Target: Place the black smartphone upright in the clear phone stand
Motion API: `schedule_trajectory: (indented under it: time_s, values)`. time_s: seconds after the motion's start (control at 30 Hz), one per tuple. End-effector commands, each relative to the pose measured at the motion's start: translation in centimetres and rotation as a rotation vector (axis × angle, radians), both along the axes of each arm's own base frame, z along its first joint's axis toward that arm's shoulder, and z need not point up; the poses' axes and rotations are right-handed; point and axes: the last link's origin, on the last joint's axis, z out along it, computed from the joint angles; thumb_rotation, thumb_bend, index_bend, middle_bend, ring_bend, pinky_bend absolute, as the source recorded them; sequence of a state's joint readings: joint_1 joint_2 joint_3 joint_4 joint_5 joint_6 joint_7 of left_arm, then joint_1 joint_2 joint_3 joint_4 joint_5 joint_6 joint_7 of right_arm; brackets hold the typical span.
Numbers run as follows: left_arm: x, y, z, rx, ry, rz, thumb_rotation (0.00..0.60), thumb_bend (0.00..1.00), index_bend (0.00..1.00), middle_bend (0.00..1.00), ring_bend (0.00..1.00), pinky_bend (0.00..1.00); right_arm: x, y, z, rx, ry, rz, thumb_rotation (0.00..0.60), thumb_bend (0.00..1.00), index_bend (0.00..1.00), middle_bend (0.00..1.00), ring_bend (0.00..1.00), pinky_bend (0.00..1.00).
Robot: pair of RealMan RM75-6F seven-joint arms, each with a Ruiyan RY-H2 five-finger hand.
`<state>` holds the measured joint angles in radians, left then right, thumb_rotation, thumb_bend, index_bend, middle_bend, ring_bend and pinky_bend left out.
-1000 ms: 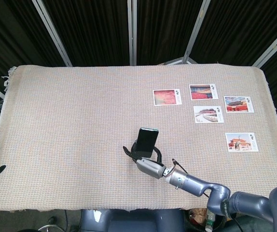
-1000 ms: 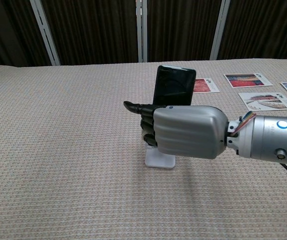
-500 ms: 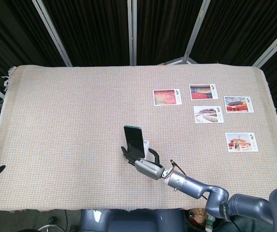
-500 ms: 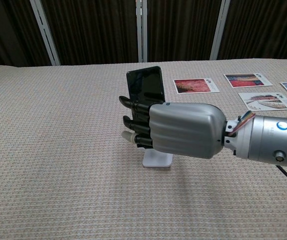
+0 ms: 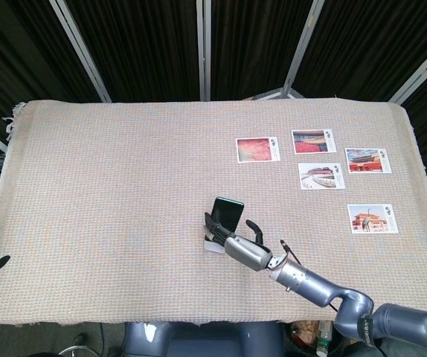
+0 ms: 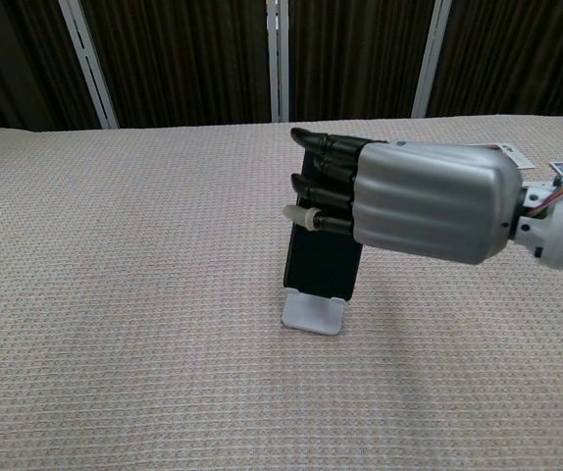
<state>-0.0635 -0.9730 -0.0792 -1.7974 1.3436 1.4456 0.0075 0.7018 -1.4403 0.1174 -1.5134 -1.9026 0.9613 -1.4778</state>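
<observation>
A beige woven tablecloth (image 5: 109,193) is covering the table. The right hand (image 6: 429,201) is reaching in from the right, its fingers (image 6: 326,186) opening around the top of the black smartphone (image 6: 323,263) and letting go of it. The phone is standing upright, its lower edge sitting in the clear phone stand (image 6: 313,313) near the middle of the cloth. Five photo cards (image 5: 258,149) are lying well apart, toward the far right. The left hand is showing only at the left edge of the head view.
</observation>
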Motion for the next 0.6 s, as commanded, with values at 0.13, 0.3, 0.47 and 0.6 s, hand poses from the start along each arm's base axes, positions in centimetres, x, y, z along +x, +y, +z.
schedule_trajectory:
  time_s: [0.13, 0.3, 0.47, 0.6]
  values:
    - [0.1, -0.1, 0.1, 0.002, -0.006, -0.006, 0.6, 0.0, 0.0, 0.0, 0.0, 0.0, -2.5, 0.3, 4.6, -0.014, -0.095, -0.041, 0.6, 0.29, 0.02, 0.12, 0.2, 0.07]
    - [0.3, -0.3, 0.1, 0.003, -0.01, -0.018, 0.6, 0.0, 0.0, 0.0, 0.0, 0.0, -5.6, -0.1, 8.3, 0.037, -0.23, -0.112, 0.6, 0.27, 0.03, 0.12, 0.2, 0.07]
    - [0.4, -0.4, 0.0, 0.005, -0.004, -0.025, 0.6, 0.0, 0.0, 0.0, 0.0, 0.0, -8.6, -0.5, 10.9, 0.079, -0.36, -0.2, 0.6, 0.22, 0.01, 0.09, 0.18, 0.05]
    - [0.8, -0.3, -0.2, 0.012, 0.002, -0.053, 0.6, 0.0, 0.0, 0.0, 0.0, 0.0, -12.1, -0.2, 13.4, 0.026, -0.499, -0.325, 0.6, 0.08, 0.0, 0.02, 0.06, 0.01]
